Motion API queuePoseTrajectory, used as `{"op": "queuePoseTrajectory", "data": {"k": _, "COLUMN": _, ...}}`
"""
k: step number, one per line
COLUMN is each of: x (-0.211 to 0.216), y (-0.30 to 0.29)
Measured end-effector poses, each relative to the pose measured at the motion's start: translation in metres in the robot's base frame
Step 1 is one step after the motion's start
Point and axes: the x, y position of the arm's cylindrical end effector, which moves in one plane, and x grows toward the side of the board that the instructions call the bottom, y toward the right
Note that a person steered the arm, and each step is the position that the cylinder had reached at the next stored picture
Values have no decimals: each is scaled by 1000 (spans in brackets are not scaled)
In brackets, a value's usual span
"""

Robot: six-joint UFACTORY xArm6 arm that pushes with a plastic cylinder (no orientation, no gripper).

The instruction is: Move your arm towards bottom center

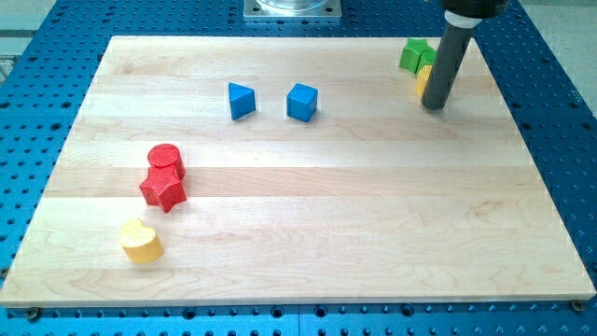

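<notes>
Near the board's lower left corner lies a yellow heart block, with a red star block and a red cylinder touching just above it. Toward the top edge sit two blue blocks, a wedge-like one and a cube. At the top right corner, the tip stands against a yellow block, a green block behind. There are no jaws, only a rod. A diagonal sweep toward the bottom edge's middle looks free of blocks; the arm should pull away from the yellow block first.

Pale, smooth matt wooden board with visible grain, perforated blue metal table, matt dark grey rod
</notes>
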Motion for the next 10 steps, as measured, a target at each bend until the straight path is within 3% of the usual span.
{"op": "queuePoseTrajectory", "data": {"k": 8, "x": 7, "y": -6}}
{"op": "queuePoseTrajectory", "data": {"k": 10, "x": 49, "y": -4}}
